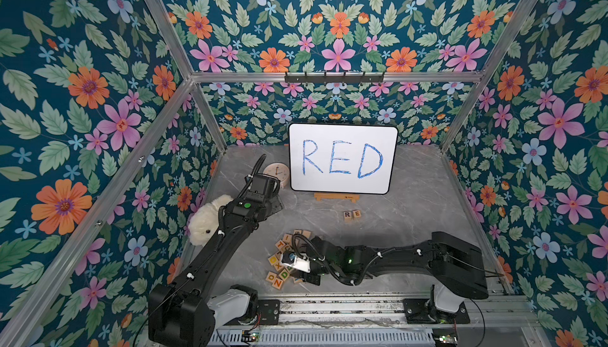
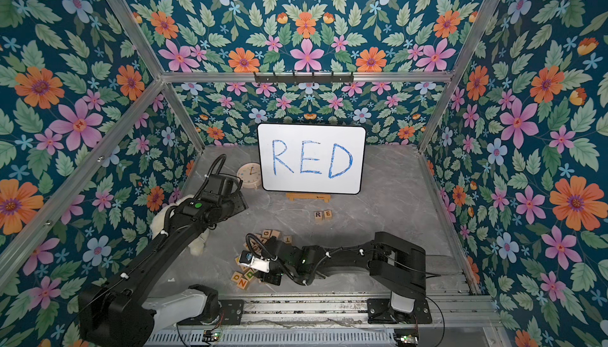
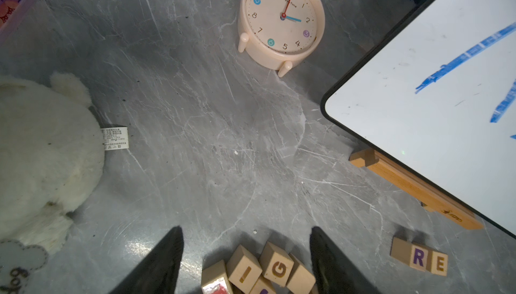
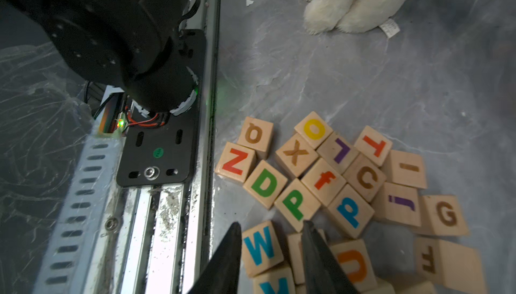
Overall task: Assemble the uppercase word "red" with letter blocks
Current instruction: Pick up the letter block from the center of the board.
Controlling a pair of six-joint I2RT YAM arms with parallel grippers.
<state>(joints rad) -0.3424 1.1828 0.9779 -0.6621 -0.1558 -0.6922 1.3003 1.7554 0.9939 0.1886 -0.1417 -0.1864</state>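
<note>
Straddling a W block (image 4: 259,248), the right gripper (image 4: 271,223) stands narrowly parted, gripping nothing; the green D block (image 4: 265,183) lies just past its fingertips. The left gripper (image 3: 245,228) gapes empty; R block (image 1: 347,214) touches E block (image 1: 356,213) mid-frame in a top view.

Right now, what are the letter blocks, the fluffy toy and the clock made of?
The letter blocks look like pale wood: faint grain, matte faces, printed letters. The fluffy toy seems plush fabric: shaggy white pile, sewn label. The clock is probably cream plastic: smooth, slightly glossy moulded case.
</note>
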